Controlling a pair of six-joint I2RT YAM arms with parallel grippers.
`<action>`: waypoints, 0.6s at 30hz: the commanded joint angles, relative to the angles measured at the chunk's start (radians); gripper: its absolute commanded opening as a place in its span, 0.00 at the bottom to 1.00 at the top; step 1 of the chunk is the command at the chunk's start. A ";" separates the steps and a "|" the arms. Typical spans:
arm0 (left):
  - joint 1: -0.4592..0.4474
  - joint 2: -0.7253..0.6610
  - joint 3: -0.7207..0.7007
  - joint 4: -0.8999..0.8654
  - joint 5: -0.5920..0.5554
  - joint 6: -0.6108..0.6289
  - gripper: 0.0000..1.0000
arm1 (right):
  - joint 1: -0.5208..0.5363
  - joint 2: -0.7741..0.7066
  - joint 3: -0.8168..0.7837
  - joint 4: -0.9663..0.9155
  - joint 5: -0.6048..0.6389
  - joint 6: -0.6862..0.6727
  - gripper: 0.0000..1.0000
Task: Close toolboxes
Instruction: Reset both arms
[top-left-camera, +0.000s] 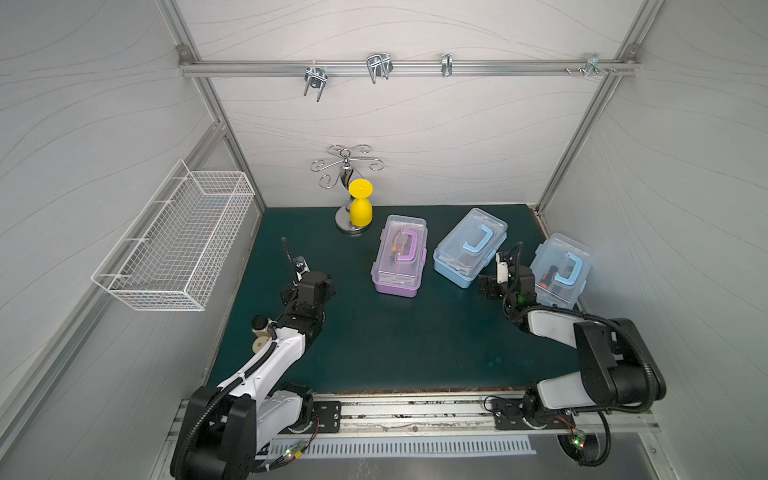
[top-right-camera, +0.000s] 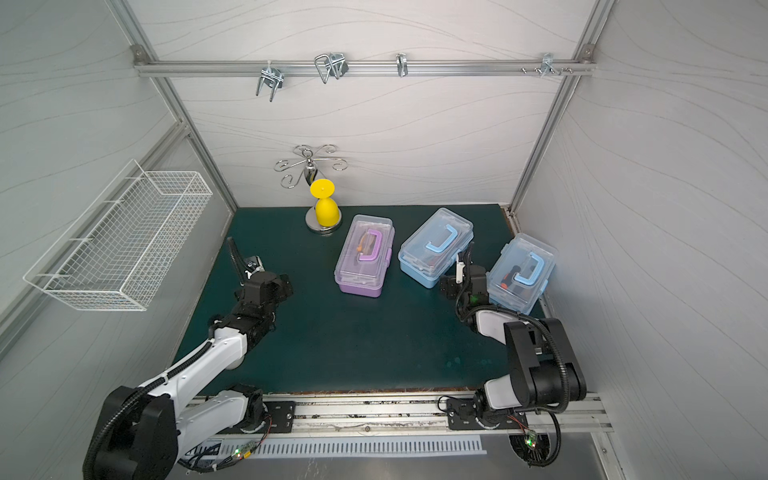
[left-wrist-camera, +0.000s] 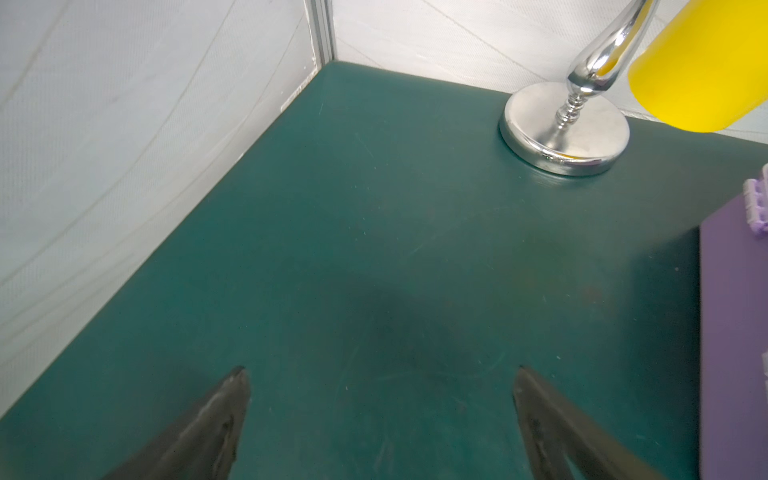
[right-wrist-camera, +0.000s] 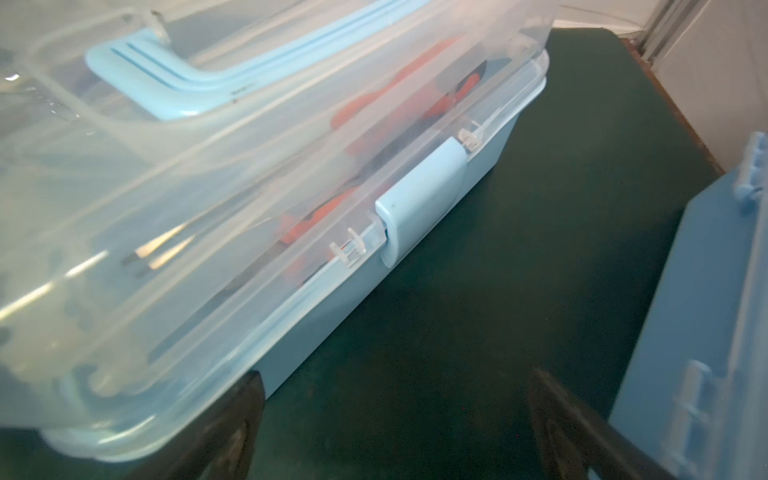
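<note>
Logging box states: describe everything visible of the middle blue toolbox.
The middle blue toolbox has a blue plastic base, a clear lid and a blue handle lying flat on top. The lid is down, and a blue latch looks folded over its rim. Orange tools show through. It sits askew on the green mat, between the purple toolbox and the other blue toolbox, touching neither. The open right gripper is by its near end.

Purple toolbox (top-left-camera: 399, 257), middle blue toolbox (top-left-camera: 465, 253) and rightmost blue toolbox (top-left-camera: 561, 259) sit side by side, lids down.
</note>
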 joint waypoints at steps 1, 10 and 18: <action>0.040 0.067 -0.034 0.209 0.017 0.094 0.99 | -0.046 0.032 0.028 0.090 -0.071 -0.031 0.99; 0.146 0.383 -0.160 0.836 0.243 0.205 0.99 | -0.087 0.120 -0.024 0.270 -0.146 -0.009 0.99; 0.197 0.434 -0.070 0.692 0.241 0.139 0.98 | -0.088 0.121 -0.023 0.269 -0.147 -0.006 0.99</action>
